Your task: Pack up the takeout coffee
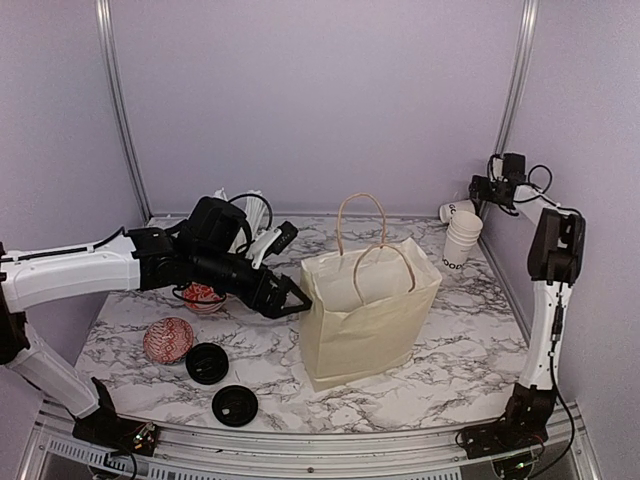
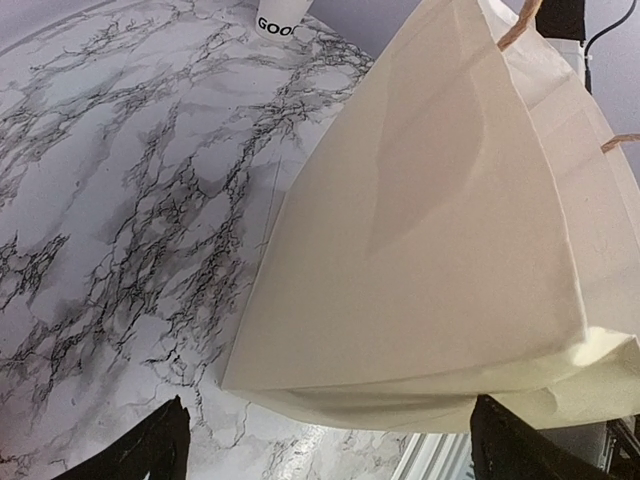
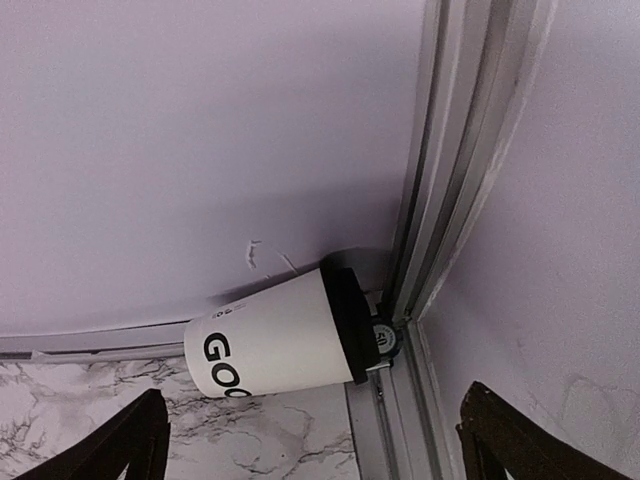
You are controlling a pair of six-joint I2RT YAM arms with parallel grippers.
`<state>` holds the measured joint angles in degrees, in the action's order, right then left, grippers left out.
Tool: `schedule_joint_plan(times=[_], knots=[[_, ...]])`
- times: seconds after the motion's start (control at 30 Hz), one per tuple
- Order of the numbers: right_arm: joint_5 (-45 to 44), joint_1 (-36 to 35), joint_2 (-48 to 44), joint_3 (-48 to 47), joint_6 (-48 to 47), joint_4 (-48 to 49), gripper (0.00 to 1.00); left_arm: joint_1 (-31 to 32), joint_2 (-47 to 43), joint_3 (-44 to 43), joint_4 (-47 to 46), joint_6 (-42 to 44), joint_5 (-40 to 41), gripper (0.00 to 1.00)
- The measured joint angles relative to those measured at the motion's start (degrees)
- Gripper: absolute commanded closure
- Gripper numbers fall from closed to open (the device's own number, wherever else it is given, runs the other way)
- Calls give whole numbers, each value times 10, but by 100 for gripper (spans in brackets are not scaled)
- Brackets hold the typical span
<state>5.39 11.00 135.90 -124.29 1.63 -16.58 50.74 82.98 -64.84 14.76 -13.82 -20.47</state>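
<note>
the lidded cup [image 3: 275, 345] lies on its side in the far right corner of the counter [image 1: 450, 350], long axis running along the back wall. its black lid points right and presses against the metal corner post [image 3: 440, 200], and its lettered base points left toward open marble. the right fingers [image 3: 130, 445] are spread wide and hang above and just in front of it, one on each side of the view, holding nothing. just in front of that cup stands the cup stack [image 1: 462, 240], upright with mouths up, close to the right frame rail. the paper bag [image 1: 370, 310] stands open-topped mid-counter with its handles raised, and bare marble lies between it and the cups. the left fingers [image 2: 155, 455] are also wide apart, at the bag's left wall high up; whether they touch it cannot be told. two loose lids [image 1: 207, 363] lie flat near the front left edge. beside them are the two red bowls [image 1: 167, 340], one of them partly under the left arm.
</note>
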Motion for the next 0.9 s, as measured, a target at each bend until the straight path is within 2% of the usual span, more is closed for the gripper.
schedule_joint_plan(times=[0.2,0.43,0.7,0.9], knots=[[103,13,37,4,106,10,1,6,25,-20,-2,-5,1,1],[182,13,83,15,203,28,1,9,32,-44,10,-6,22,1],[231,17,117,17,290,55,1,9,32,-50,39,-11,41,1],[254,22,136,31,377,118,1,9,32,-75,70,-17,58,1]])
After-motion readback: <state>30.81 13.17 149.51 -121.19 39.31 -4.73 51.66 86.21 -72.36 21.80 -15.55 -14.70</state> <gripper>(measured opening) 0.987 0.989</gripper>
